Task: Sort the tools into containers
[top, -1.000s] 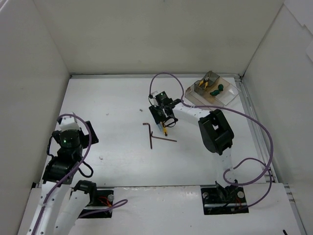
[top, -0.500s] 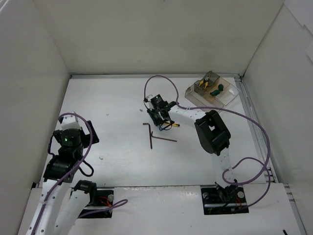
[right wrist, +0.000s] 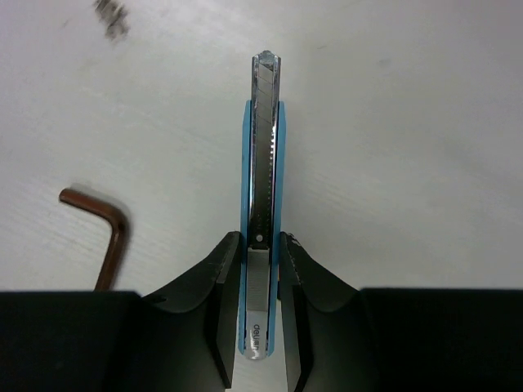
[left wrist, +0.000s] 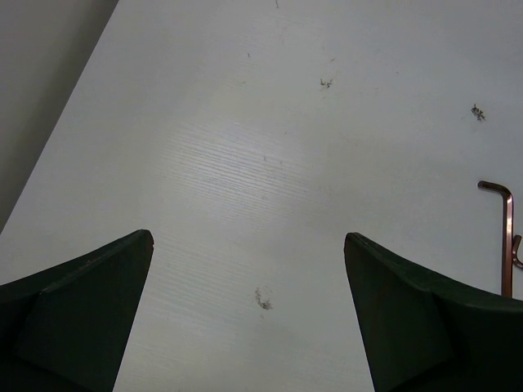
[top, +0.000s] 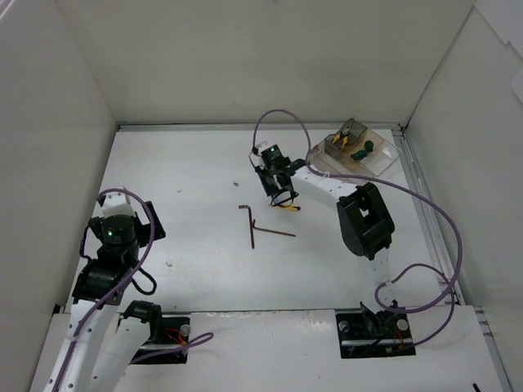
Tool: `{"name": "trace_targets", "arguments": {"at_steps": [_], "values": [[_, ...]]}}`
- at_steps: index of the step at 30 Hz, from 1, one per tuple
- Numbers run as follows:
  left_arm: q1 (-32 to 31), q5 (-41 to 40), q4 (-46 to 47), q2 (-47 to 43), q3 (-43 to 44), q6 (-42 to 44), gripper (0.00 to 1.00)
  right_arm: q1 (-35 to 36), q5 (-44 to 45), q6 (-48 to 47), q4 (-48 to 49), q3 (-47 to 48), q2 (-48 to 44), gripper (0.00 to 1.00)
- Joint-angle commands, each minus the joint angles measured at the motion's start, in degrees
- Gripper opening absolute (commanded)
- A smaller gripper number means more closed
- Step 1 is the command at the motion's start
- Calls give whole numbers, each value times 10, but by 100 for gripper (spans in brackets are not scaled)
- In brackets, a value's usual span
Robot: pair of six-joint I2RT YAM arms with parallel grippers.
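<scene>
My right gripper (right wrist: 261,238) is shut on a slim light-blue cutter with a metal blade (right wrist: 262,147) and holds it above the table. In the top view this gripper (top: 282,194) hangs mid-table, left of the clear divided box (top: 384,166). Yellow-handled pliers (top: 346,135) and a green-handled screwdriver (top: 363,149) lie in the box. Two dark L-shaped hex keys (top: 249,222) (top: 274,232) lie on the table just in front of the gripper; one shows in the right wrist view (right wrist: 109,237). My left gripper (left wrist: 248,238) is open and empty over bare table at the near left.
White walls enclose the table on the left, back and right. The right arm's purple cable (top: 425,204) loops over the right side. A hex key (left wrist: 507,237) shows at the right edge of the left wrist view.
My right gripper, still shut on the blue cutter, has moved a little back and to the right, away from the hex keys. The left arm has not moved.
</scene>
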Motion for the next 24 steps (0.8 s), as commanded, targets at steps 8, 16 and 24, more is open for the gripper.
{"name": "trace_targets", "arguments": {"at_steps": [8, 16, 24], "values": [[-2, -7, 23, -8, 24, 2, 100, -169, 150, 76, 39, 52, -156, 0], [-2, 1, 33, -14, 19, 7, 100, -334, 155, 140, 46, 43, -155, 0], [-2, 14, 52, -34, 7, 18, 100, -389, 164, 183, 59, 45, -124, 0]]}}
